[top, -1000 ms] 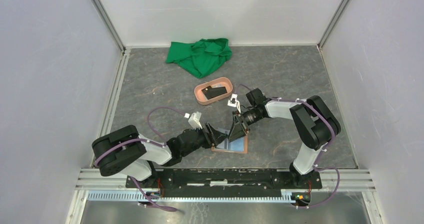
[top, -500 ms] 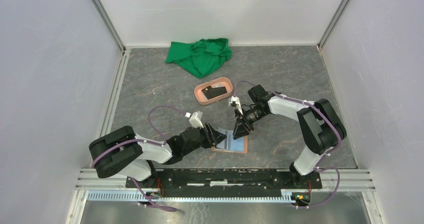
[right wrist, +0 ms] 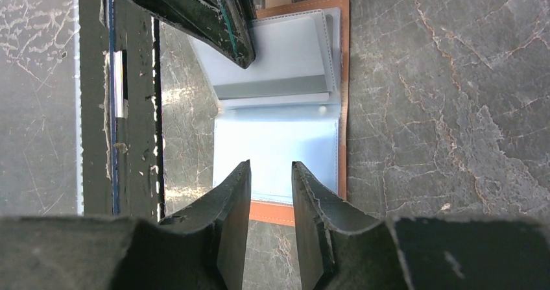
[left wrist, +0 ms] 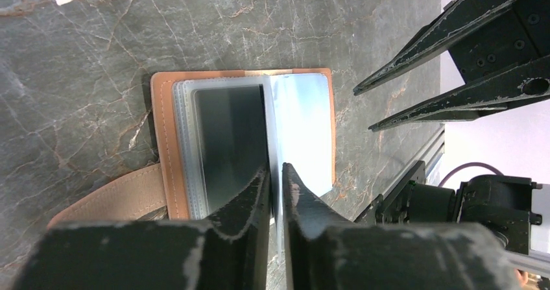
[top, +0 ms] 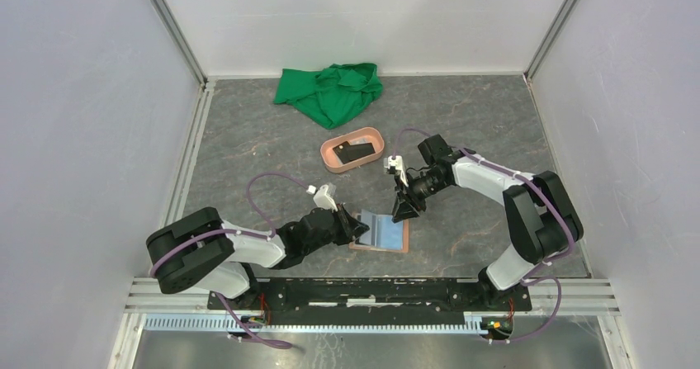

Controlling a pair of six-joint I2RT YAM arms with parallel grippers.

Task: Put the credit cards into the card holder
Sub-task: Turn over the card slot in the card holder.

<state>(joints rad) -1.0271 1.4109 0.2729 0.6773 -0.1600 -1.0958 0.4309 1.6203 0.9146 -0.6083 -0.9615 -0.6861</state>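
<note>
- One light blue card (left wrist: 301, 128) is judged to be already lodged in a clear pocket of the open card holder (left wrist: 165, 141). At least one black card (top: 357, 150) is seen lying in the tray, so the task is judged partly done, with that card yet to be fetched and slid in.
- Green cloth (top: 330, 92): soft, crumpled fabric, heaped at the far edge of the table (top: 248, 138), well apart from the work.
- Left gripper (left wrist: 275, 173): two dark, scuffed, tapering fingers are drawn nearly together about an upright plastic leaf (left wrist: 269, 128) of the holder. Whether the leaf is firmly pinched cannot be told.
- Tray (top: 330, 161): salmon-pink, oval and smooth-walled, set just beyond the holder. The black card, thin and rectangular, is laid inside it.
- Card holder: laid open and flat on the grey, veined table, between the two grippers. A tan, leather-like cover with a stitched border and a short closing tab (left wrist: 110, 196) is shown, and glossy transparent rectangular pockets are bound inside. A dark rectangle is seen in the left-hand pocket from the left wrist; whether it is a card or a reflection cannot be told.
- Right gripper (right wrist: 270, 167): the fingers are parted with nothing held between them, and are poised above the far edge of the pocket holding the light blue card.
</note>
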